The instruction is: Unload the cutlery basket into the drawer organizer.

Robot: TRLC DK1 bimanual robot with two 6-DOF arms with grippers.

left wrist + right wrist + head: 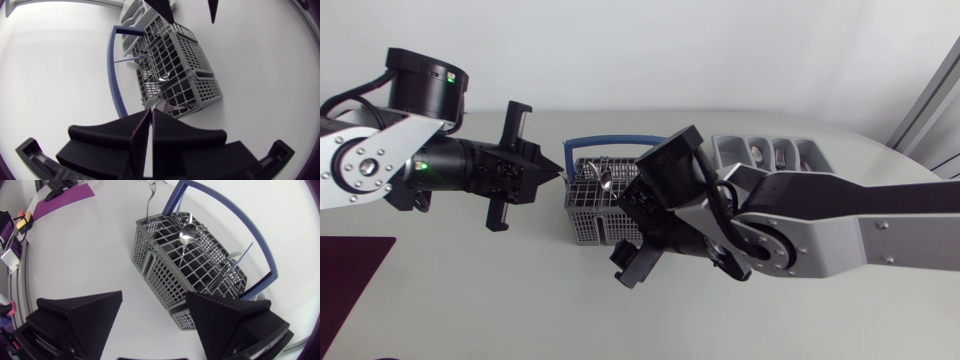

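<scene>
Pointing at the left end of the basket [592, 208], the left gripper [558, 172] has its fingers pressed together. A fork [149, 194] leaning out of that corner appears nipped by its very tip between them. The right gripper [155, 325] hangs over the basket's near side with its fingers spread wide and nothing in it. A spoon [187, 232] stands in a middle cell, and a blue handle [610, 139] arches over the far side. The organizer [772, 154] lies on the table [470, 300] just right of the basket, partly behind the right arm.

Several things could go wrong from here.
- **Thin hold:** with so little of the fork between the fingers, it could twist or slip free once lifted and fall back or onto the table.
- **Snagging:** if the fork catches in the grid, the light basket may be dragged or tipped, since nothing holds it down.
- **Crowding:** both arms meet over the same small spot. The right arm lies between the fork and the organizer, so carrying the fork straight across risks a bump. The blue handle could also catch a finger.
</scene>
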